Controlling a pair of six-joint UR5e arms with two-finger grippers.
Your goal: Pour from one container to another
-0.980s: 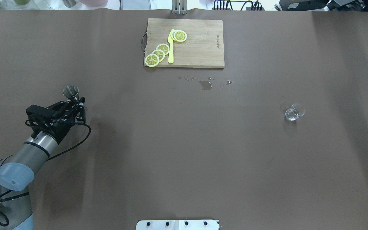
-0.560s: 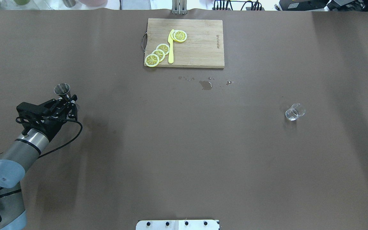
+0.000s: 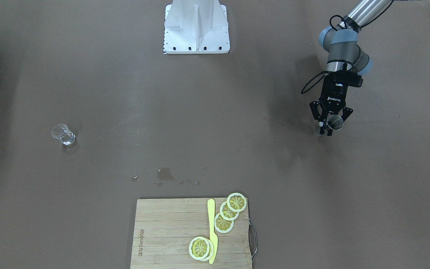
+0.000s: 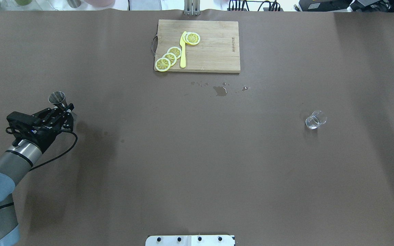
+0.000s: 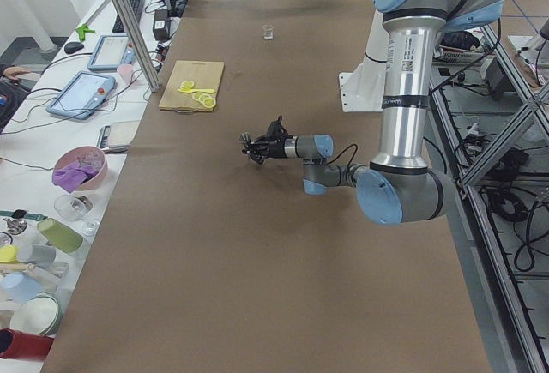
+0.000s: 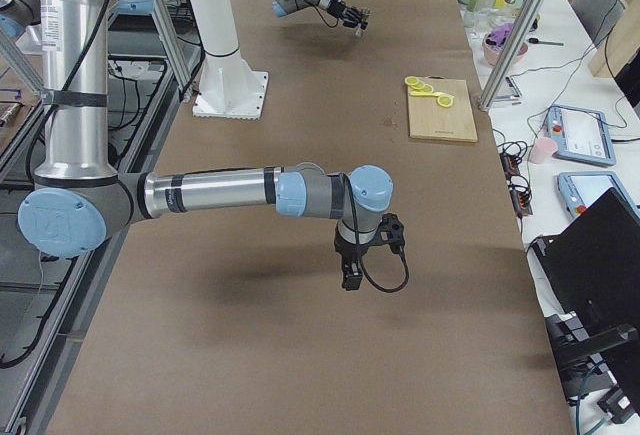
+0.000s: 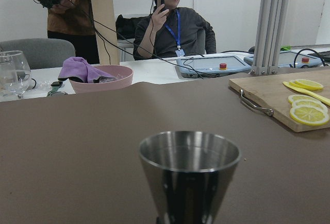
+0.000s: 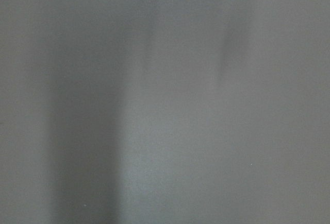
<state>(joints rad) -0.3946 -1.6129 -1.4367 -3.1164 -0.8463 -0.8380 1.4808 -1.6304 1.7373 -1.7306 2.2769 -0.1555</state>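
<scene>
The steel jigger [image 4: 57, 98] stands upright in my left gripper [image 4: 62, 108], whose fingers are shut on its waist, above the table's far left part. From across the table the jigger [image 3: 335, 120] shows at the gripper [image 3: 330, 126] tips, and its open upper cone [image 7: 189, 175] fills the left wrist view. The small clear glass [image 4: 315, 120] stands alone far to the right, also seen as a glass [image 3: 62, 135] at the front-facing view's left. My right gripper [image 6: 352, 277] hangs over bare table in the exterior right view only; I cannot tell its state.
A wooden cutting board [image 4: 214, 51] with lemon slices [image 4: 169, 57] and a yellow knife [image 4: 183, 51] lies at the far middle. Small spilled drops [image 4: 220, 90] sit just before it. Beyond the far edge are a pink bowl [image 7: 100, 77], tablets and one seated and one standing person.
My left gripper has carried the jigger further left, away from the glass. The glass and board have not moved.
</scene>
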